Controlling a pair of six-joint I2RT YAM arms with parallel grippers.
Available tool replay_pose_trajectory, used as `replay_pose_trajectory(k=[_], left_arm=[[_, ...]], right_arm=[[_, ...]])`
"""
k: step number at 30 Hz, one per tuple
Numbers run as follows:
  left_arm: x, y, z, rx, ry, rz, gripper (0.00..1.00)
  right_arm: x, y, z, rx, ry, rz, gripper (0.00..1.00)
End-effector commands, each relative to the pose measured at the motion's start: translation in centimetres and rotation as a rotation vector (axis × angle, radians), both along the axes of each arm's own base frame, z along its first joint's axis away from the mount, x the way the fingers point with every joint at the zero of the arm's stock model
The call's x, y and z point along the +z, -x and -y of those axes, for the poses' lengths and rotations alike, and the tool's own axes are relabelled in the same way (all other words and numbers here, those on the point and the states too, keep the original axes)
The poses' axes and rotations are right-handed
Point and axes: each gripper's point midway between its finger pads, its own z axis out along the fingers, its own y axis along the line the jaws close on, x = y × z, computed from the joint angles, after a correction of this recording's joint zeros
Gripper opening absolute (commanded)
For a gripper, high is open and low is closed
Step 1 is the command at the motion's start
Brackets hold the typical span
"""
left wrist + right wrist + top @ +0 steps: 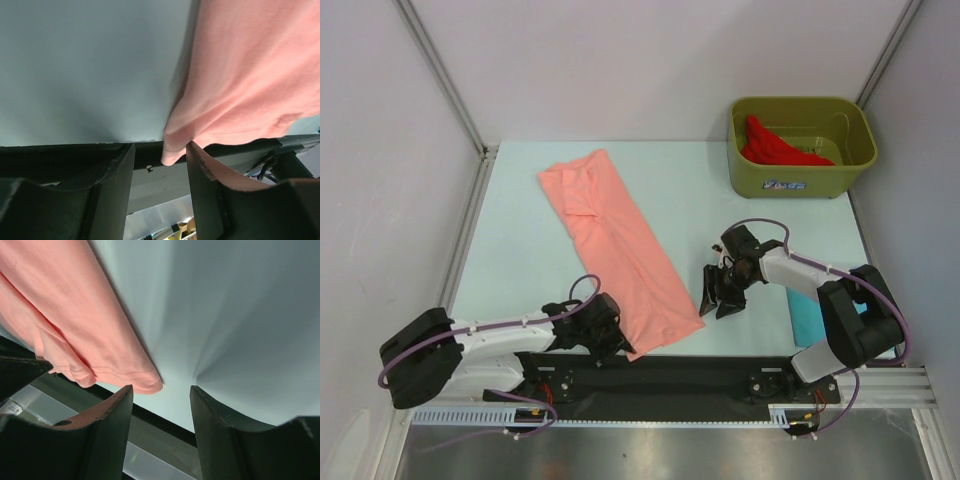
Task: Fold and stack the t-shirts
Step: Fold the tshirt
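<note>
Three shirts are in play, and only the salmon-pink t-shirt (620,245) is laid out. It lies flat on the table (520,230) as a long narrow strip, already doubled lengthwise by the look of it, running slantwise from the far left to the near edge.

Both arms sit at that strip's near end, one at each corner, which reads to me as lining up to lift the end and fold it away over the rest. The left gripper (610,335) is at the near left corner with its jaws apart. Its own camera shows the hem corner poking between the fingers, not pinched. The right gripper (718,298) stands just off the near right corner, jaws likewise parted and holding nothing, with the hem just beside its left finger.

The bright red t-shirt (772,146) is bunched in the olive tub (800,185), well beyond the strip's far right side. The turquoise-blue t-shirt (807,318) lies to the right of the strip's near end, mostly under the right arm.

The strip's near end almost reaches the black strip (670,375) along the table edge, so there's little room to pull back. Bare table shows on both long sides, and forward is the easy way to go.
</note>
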Motion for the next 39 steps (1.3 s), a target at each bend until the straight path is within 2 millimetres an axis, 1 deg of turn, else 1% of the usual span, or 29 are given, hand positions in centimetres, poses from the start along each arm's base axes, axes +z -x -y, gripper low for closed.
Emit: replay_pose_trajectory(k=[1, 3, 6, 7, 9, 10, 13, 14, 16, 17, 18, 20, 21, 24, 25, 26, 27, 28, 29, 30, 31, 32, 33, 34, 35, 36, 37, 38, 39], left_arm=[[0.9, -0.7, 1.3, 0.061, 0.030, 0.001, 0.50], [0.8, -0.9, 1.6, 0.072, 0.050, 0.013, 0.48], [1.0, -1.2, 1.5, 0.089, 0.057, 0.029, 0.39], [1.2, -1.5, 1.5, 0.098, 0.061, 0.044, 0.30], [1.0, -1.4, 0.9, 0.116, 0.042, 0.043, 0.20], [1.3, -1.6, 0.7, 0.125, 0.046, 0.058, 0.15], [0.9, -1.1, -0.6, 0.140, 0.010, 0.044, 0.00], [1.1, -0.9, -1.0, 0.143, 0.007, 0.045, 0.00], [0.7, -0.4, -2.9, 0.159, -0.071, 0.040, 0.00], [1.0, -0.3, -3.3, 0.170, -0.076, 0.047, 0.01], [0.5, 0.7, -4.7, 0.167, -0.128, 0.024, 0.00], [0.0, 1.7, -5.9, 0.175, -0.156, 0.001, 0.01], [0.0, 2.2, -6.3, 0.170, -0.151, -0.007, 0.01], [-0.3, 3.2, -7.4, 0.171, -0.151, -0.024, 0.00], [-0.4, 3.4, -7.7, 0.170, -0.159, -0.030, 0.00], [-0.7, 3.9, -8.6, 0.168, -0.184, -0.040, 0.01], [-0.8, 4.1, -9.0, 0.166, -0.194, -0.043, 0.00], [-0.8, 4.2, -9.2, 0.161, -0.190, -0.039, 0.00], [-1.0, 4.5, -9.9, 0.154, -0.212, -0.041, 0.01], [-1.0, 4.5, -10.1, 0.149, -0.216, -0.035, 0.01], [-1.0, 4.3, -10.3, 0.140, -0.216, -0.013, 0.02], [-1.0, 4.4, -10.7, 0.136, -0.227, -0.007, 0.03], [-0.9, 4.3, -10.8, 0.129, -0.226, 0.005, 0.07], [-0.9, 4.2, -10.9, 0.115, -0.229, 0.021, 0.09], [-0.9, 4.3, -11.2, 0.109, -0.242, 0.020, 0.10], [-0.8, 4.3, -11.3, 0.101, -0.246, 0.024, 0.14], [-0.8, 4.3, -11.4, 0.083, -0.255, 0.028, 0.15], [-0.6, 4.5, -11.8, 0.075, -0.274, 0.026, 0.15], [-0.5, 4.6, -12.0, 0.069, -0.284, 0.026, 0.19]], right_arm=[[0.0, -0.3, 0.1, 0.000, -0.012, 0.018, 0.56], [-0.1, -0.3, 0.0, 0.004, -0.021, 0.013, 0.56], [-0.3, 0.0, -0.3, 0.009, -0.036, -0.004, 0.56], [-0.3, 0.0, -0.4, 0.009, -0.043, -0.005, 0.56], [-0.6, 0.1, -0.5, 0.008, -0.049, -0.017, 0.56], [-0.4, 0.1, -0.9, 0.016, -0.069, -0.017, 0.56], [-0.2, 0.4, -1.8, 0.048, -0.088, -0.015, 0.55], [-0.2, 0.4, -2.0, 0.055, -0.085, -0.013, 0.55], [0.1, 0.2, -2.7, 0.073, -0.080, 0.012, 0.55], [0.2, -0.1, -3.0, 0.075, -0.079, 0.024, 0.55], [0.3, -0.4, -3.2, 0.062, -0.079, 0.028, 0.56], [0.9, -1.8, -4.2, 0.057, -0.093, 0.069, 0.57], [0.8, -2.6, -4.5, 0.046, -0.088, 0.081, 0.57], [2.0, -6.0, -6.1, 0.046, -0.111, 0.161, 0.61], [1.4, -6.9, -6.5, 0.049, -0.101, 0.165, 0.63], [2.5, -9.0, -7.6, 0.055, -0.120, 0.217, 0.64], [2.6, -10.3, -8.2, 0.062, -0.128, 0.242, 0.65], [1.5, -11.9, -8.9, 0.084, -0.120, 0.261, 0.67], [2.9, -14.5, -10.2, 0.091, -0.137, 0.328, 0.68], [3.2, -16.1, -10.9, 0.097, -0.138, 0.360, 0.68], [2.9, -17.5, -11.4, 0.106, -0.132, 0.381, 0.69], [1.1, -18.6, -11.9, 0.105, -0.118, 0.363, 0.69], [3.0, -21.6, -13.4, 0.101, -0.159, 0.435, 0.69], [2.9, -22.8, -14.0, 0.092, -0.163, 0.448, 0.69], [1.3, -23.9, -14.6, 0.073, -0.160, 0.426, 0.69], [3.0, -26.1, -15.8, 0.063, -0.198, 0.479, 0.68], [3.4, -27.3, -16.3, 0.049, -0.210, 0.497, 0.68], [1.8, -28.0, -16.7, 0.034, -0.201, 0.481, 0.67], [3.3, -29.7, -17.5, 0.027, -0.227, 0.534, 0.67]])
